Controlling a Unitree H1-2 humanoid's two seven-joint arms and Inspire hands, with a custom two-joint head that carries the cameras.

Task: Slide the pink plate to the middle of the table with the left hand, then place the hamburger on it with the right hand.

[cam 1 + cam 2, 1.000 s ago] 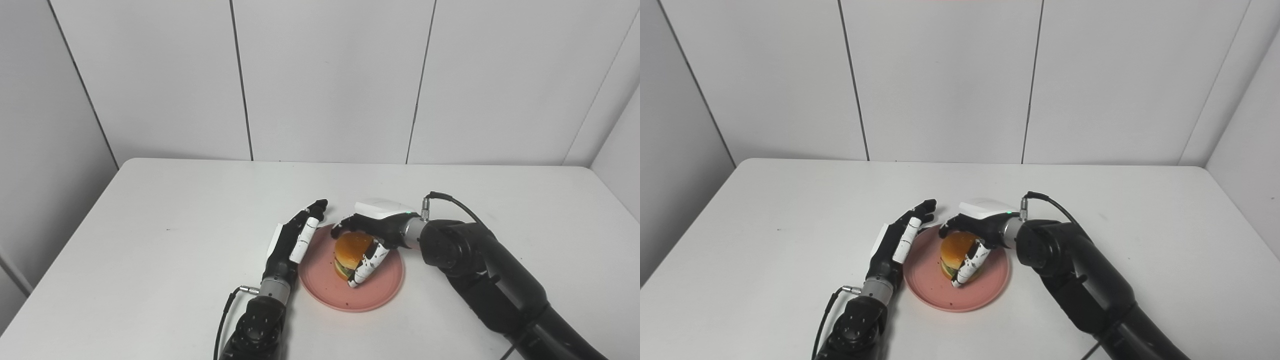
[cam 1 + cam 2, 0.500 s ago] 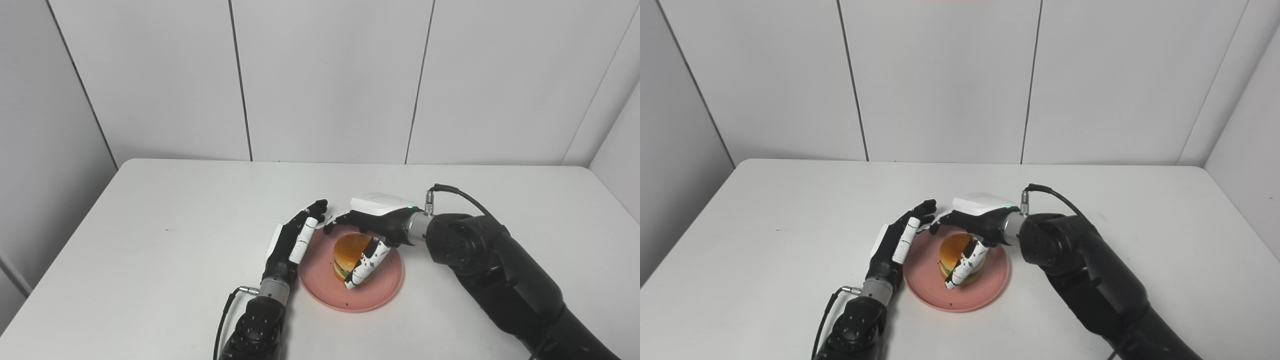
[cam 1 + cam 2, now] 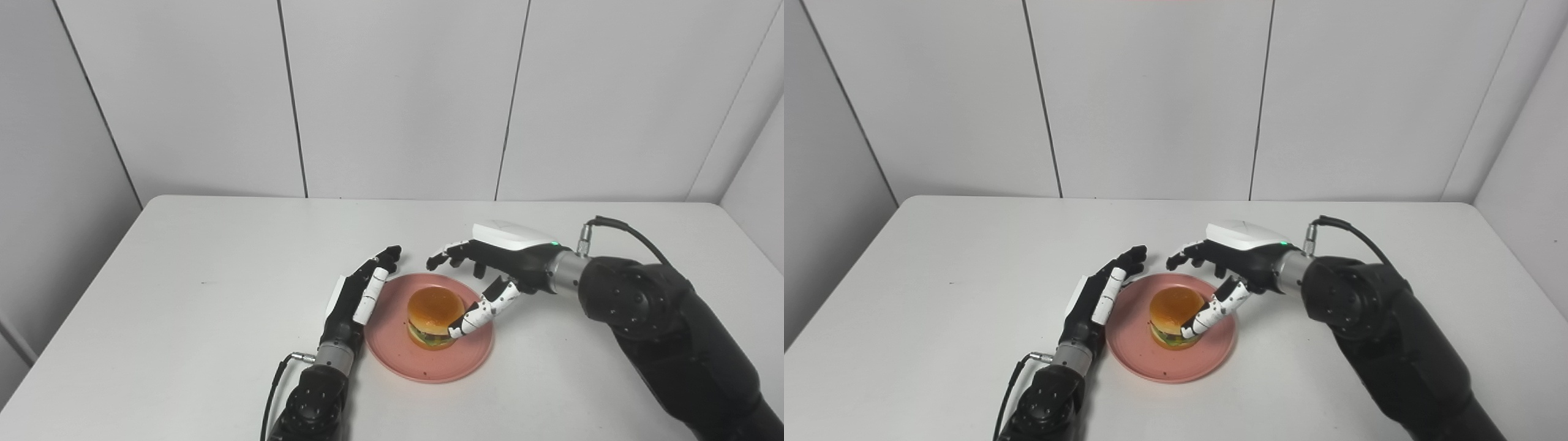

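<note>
A pink plate (image 3: 404, 358) lies on the white table near the middle front. A hamburger (image 3: 433, 313) with an orange bun stands upright on the plate. My left hand (image 3: 358, 293) rests on its edge along the plate's left rim, fingers slightly curled and pointing away from me. My right hand (image 3: 490, 266) is open and empty, just right of and above the hamburger. Its fingers are spread over the plate's far edge, and its thumb's tip is close to the burger's right side. The scene also shows in the right eye view, with the hamburger (image 3: 1175, 315) on the plate (image 3: 1142, 355).
The white table (image 3: 184, 275) has a straight far edge against a grey panelled wall (image 3: 398, 92). A cable runs from the left wrist (image 3: 272, 392) and another loops at the right wrist (image 3: 618, 229).
My right hand has let go of the hamburger, opened its fingers and drawn back to the right and up. The hamburger stays on the plate. My left hand has not moved.
</note>
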